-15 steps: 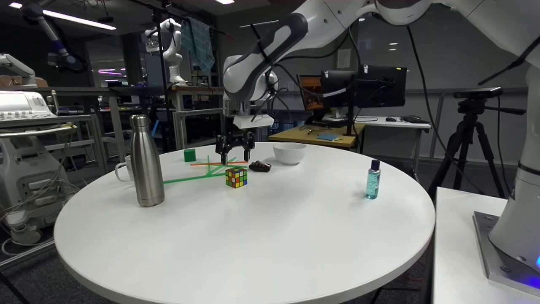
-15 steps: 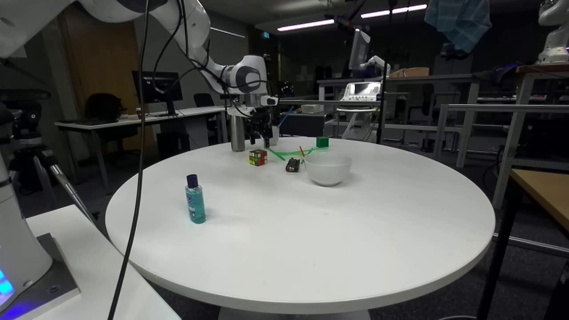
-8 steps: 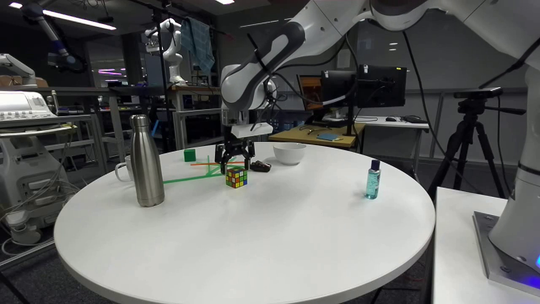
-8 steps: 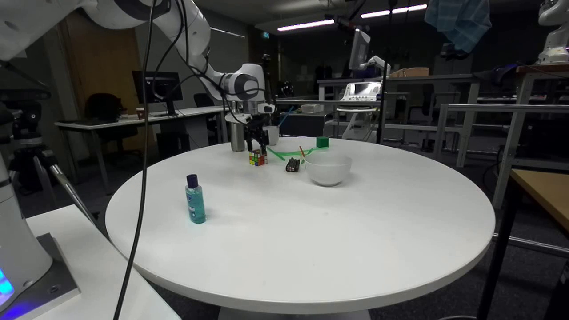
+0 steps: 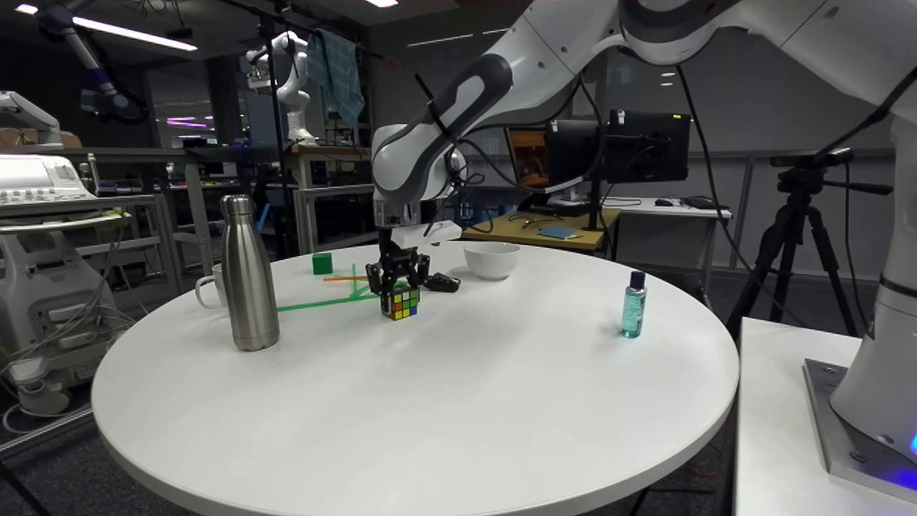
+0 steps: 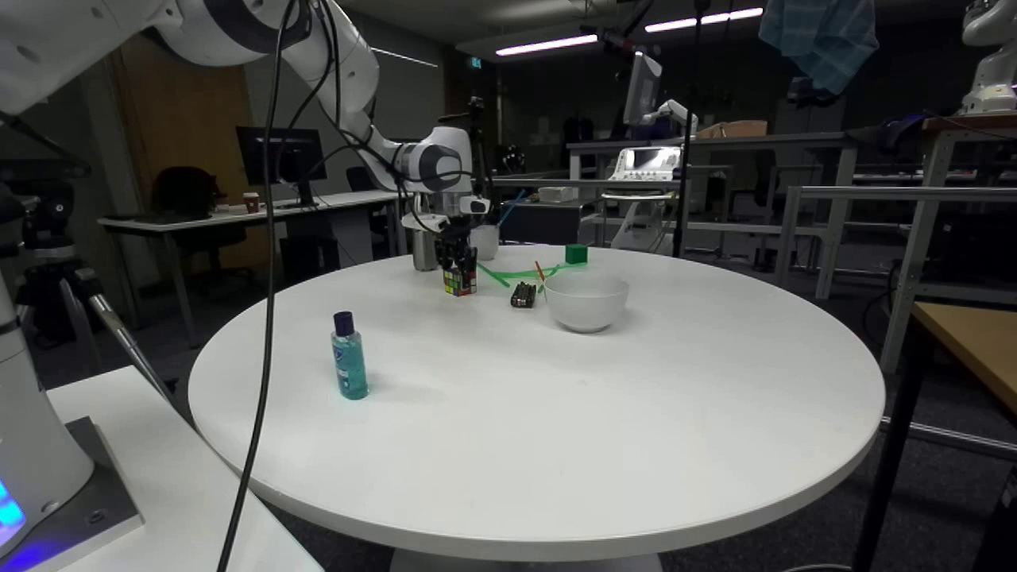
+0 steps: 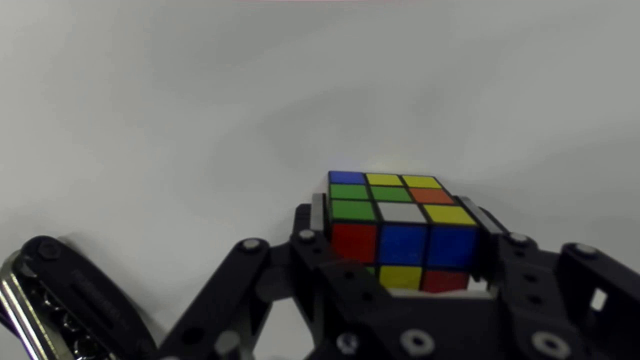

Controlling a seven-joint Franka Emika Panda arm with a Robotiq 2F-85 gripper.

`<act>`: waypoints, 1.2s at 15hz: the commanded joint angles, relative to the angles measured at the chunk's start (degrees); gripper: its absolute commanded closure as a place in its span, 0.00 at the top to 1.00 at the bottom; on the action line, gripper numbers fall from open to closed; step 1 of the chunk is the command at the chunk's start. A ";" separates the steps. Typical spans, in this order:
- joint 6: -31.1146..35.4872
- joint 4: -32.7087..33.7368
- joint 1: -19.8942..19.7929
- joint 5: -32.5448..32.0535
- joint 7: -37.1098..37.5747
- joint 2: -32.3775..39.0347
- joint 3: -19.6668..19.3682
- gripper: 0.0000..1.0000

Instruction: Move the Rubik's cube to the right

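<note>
Grasping the cube [image 7: 402, 220], my gripper [image 7: 397, 207] sets a pad [image 7: 318, 212] against each of two opposite sides, likely so it won't twist in a carry. The cube appears to rest on the table [image 5: 430, 416]. In the wrist view a multitool [image 7: 92, 300] lies apart, between eight and nine o'clock. In an exterior view the steel bottle [image 5: 249, 279] stands at nine o'clock, the teal bottle [image 5: 633, 309] well apart at three; if right means three, I should stop short of it.
</note>
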 commanded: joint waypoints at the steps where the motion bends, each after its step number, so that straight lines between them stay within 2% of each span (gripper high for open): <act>1: -2.00 3.41 0.32 0.64 0.79 1.96 -0.38 0.36; 5: -2.05 2.67 0.67 0.36 0.66 0.95 -0.34 0.34; 14: 0.67 -6.39 1.95 0.31 1.98 -9.57 -0.57 0.34; 18: 1.60 -13.34 1.70 0.73 4.02 -13.74 -0.77 0.34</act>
